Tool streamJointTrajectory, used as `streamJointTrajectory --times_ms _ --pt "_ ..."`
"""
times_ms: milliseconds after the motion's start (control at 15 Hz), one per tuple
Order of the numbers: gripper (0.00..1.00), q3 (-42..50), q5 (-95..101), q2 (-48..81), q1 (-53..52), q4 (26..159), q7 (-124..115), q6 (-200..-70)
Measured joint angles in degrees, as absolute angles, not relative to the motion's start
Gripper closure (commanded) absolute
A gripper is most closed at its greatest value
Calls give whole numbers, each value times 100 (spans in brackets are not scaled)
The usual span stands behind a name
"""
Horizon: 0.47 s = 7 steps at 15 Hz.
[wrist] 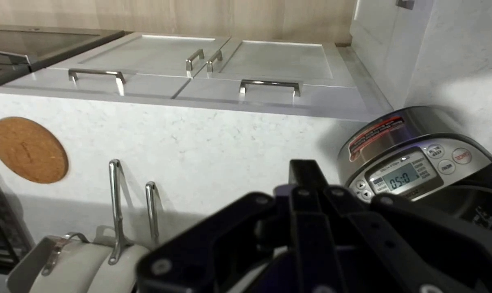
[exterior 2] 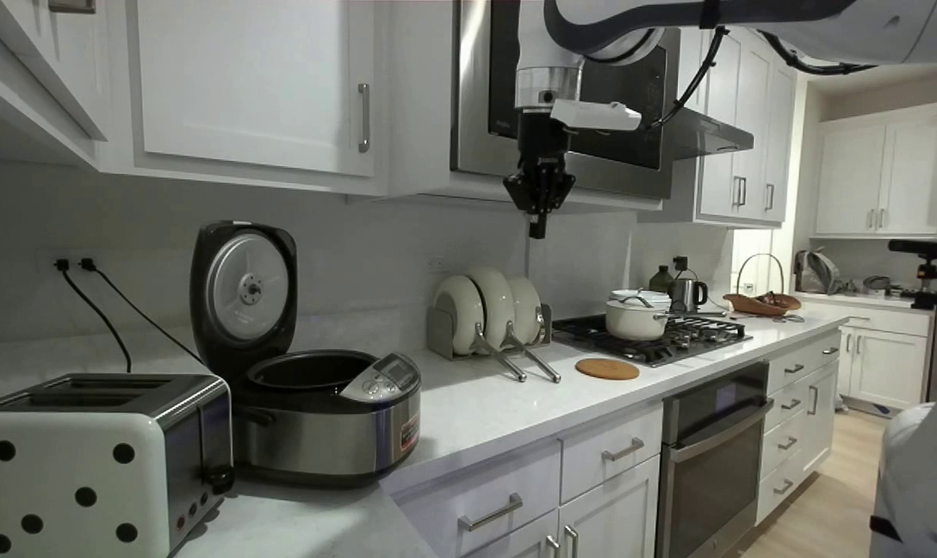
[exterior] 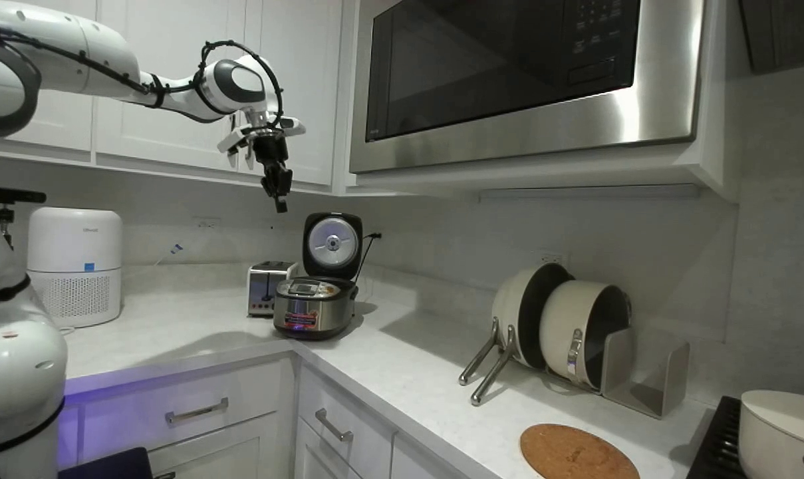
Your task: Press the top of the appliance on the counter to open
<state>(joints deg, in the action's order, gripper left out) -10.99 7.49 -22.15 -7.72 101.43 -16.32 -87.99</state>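
The silver cooker stands on the white counter (exterior: 388,362) in both exterior views (exterior: 316,318) (exterior 2: 313,443). Its dark lid stands upright and open, with the pale round inner face showing (exterior: 333,245) (exterior 2: 251,287). In the wrist view the cooker (wrist: 427,120) is at the right, with its display and buttons showing; its lid's inner face is not in view there. My gripper (exterior: 281,203) points down, above the counter and higher than the cooker, apart from it. In the other pictures too, the gripper (exterior 2: 538,226) (wrist: 307,169) has its fingertips together, with nothing seen between them.
A toaster (exterior 2: 65,457) stands beside the cooker. Pans in a rack (exterior: 574,332), a cork mat (exterior: 574,452) and a stove (exterior 2: 662,341) are along the counter. A white round appliance (exterior: 76,266) stands near the arm. Upper cabinets and a steel microwave (exterior: 508,66) hang above.
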Motion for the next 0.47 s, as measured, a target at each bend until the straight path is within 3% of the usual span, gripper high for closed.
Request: streamJointTrajectory --times_ms 133,200,267,400,467 --pt "73 -999 653 -2272 -685 10143 -1632 -8593" --pt "66 -942 570 -2295 -642 10143 -1632 -8503" --pt "85 -885 481 -2315 -602 10143 -1632 -8407" --pt "69 -871 467 -2318 -572 10144 -1610 -8396" --pt "66 -871 467 -2317 -572 10144 -1610 -8396"
